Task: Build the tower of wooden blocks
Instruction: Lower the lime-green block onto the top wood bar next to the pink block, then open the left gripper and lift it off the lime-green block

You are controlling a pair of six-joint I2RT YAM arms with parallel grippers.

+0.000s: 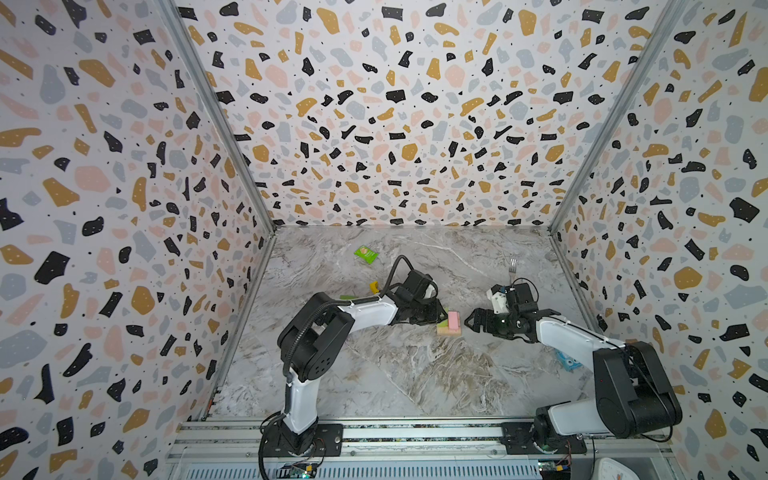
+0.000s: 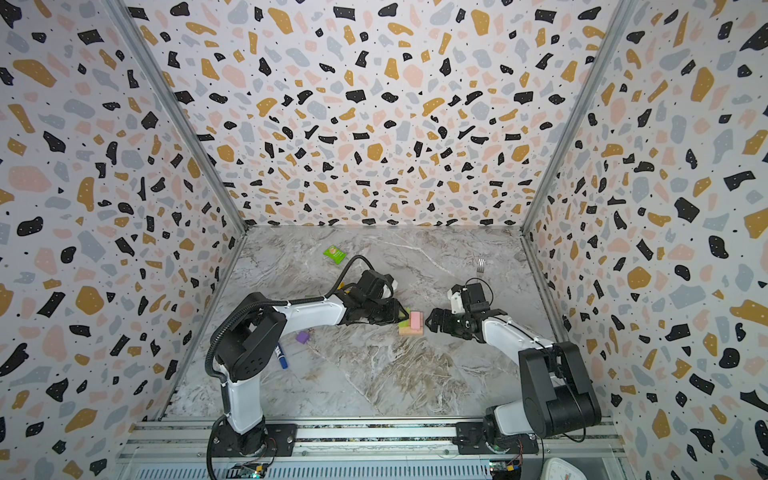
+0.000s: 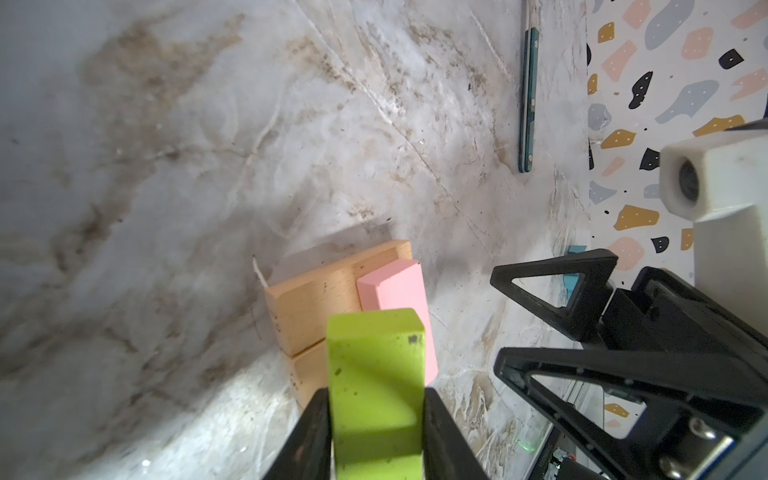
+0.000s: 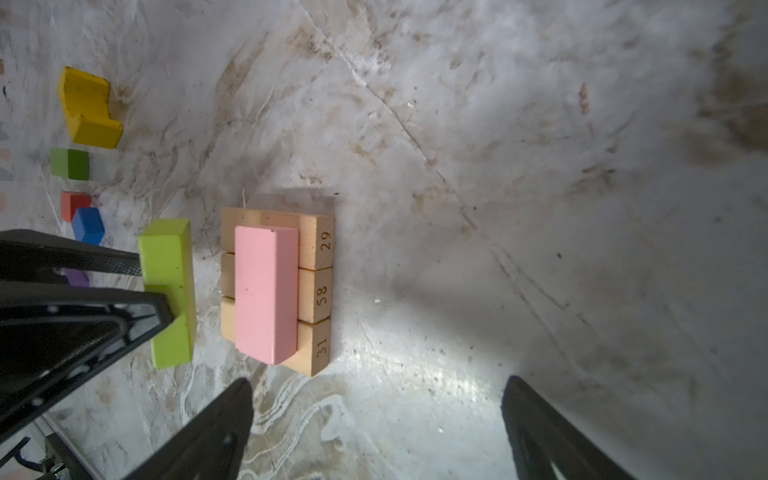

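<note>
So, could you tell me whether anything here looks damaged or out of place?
Only small things: the lime bar in the left gripper has a dark scuff near one corner, and a fork lies toward the back of the table. The pink bar lies flat across the tan bars.

Three tan bars (image 4: pixel 320 286) laid side by side, pink bar (image 4: pixel 266 291) laid across them; lime bar (image 4: pixel 166 257) gripped just beside.

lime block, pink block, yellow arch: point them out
lime block (image 3: pixel 374 374): left wrist view, middle of its broad face
pink block (image 4: pixel 266 291): right wrist view, middle of top face
yellow arch (image 4: pixel 85 104): right wrist view, its top face
</note>
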